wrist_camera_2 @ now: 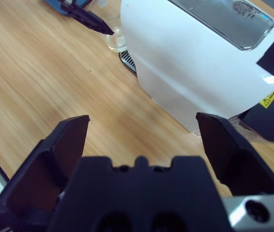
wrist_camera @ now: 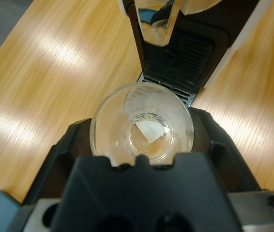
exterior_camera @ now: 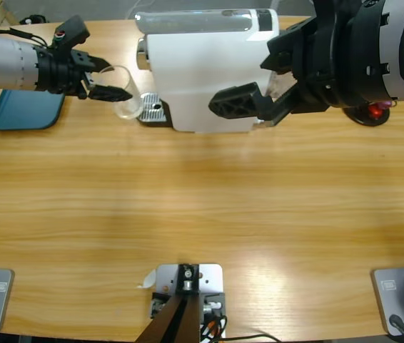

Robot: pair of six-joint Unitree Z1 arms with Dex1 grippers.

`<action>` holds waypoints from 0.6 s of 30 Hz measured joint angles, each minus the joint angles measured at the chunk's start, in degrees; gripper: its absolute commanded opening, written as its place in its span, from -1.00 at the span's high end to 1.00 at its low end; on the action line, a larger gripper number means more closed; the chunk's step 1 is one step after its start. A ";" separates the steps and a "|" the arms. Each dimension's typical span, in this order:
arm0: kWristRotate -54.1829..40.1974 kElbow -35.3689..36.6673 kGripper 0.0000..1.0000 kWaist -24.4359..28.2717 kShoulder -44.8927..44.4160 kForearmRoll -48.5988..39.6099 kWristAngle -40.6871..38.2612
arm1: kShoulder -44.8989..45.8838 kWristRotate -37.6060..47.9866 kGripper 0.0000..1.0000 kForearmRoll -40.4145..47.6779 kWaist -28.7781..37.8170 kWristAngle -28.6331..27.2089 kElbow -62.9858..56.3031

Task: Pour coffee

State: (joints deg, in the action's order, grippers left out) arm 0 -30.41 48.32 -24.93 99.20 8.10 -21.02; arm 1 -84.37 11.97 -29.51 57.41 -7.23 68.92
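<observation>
A clear glass cup (exterior_camera: 125, 96) is held beside the drip tray (exterior_camera: 153, 111) at the front of the white coffee machine (exterior_camera: 202, 71). My left gripper (exterior_camera: 118, 81) is shut on the glass, one black jaw on each side. In the left wrist view the glass (wrist_camera: 142, 128) looks empty down to its bottom, and no coffee shows anywhere. It sits just short of the grille (wrist_camera: 168, 87). My right gripper (exterior_camera: 239, 84) stands open by the machine's right side, with nothing between its jaws (wrist_camera_2: 142, 121). The right wrist view also shows the machine (wrist_camera_2: 195, 67) and the glass (wrist_camera_2: 114, 35).
A blue tray (exterior_camera: 23, 111) lies at the far left under the left arm. A small red object (exterior_camera: 377, 109) on a black base sits at the far right behind the right arm. Bare wooden tabletop (exterior_camera: 202, 214) spreads across the front.
</observation>
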 measured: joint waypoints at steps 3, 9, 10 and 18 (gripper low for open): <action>0.00 1.38 1.00 -0.51 1.29 0.52 -0.99 | 0.00 0.00 -1.00 0.11 -0.46 0.36 -0.20; 0.00 3.52 1.00 -4.78 4.03 0.76 -1.36 | 0.00 0.00 -1.00 0.51 -0.85 0.50 -1.29; 0.00 3.76 1.00 -5.04 4.50 0.77 -1.36 | 0.00 0.00 -1.00 0.57 -0.88 0.50 -1.53; 0.01 5.38 1.00 -4.97 5.60 0.93 1.02 | 0.00 0.00 -1.00 0.83 -0.94 0.50 -2.55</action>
State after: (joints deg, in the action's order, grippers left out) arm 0 -30.41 53.70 -29.89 104.80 9.03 -20.00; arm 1 -84.37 11.97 -28.68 56.48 -6.73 66.37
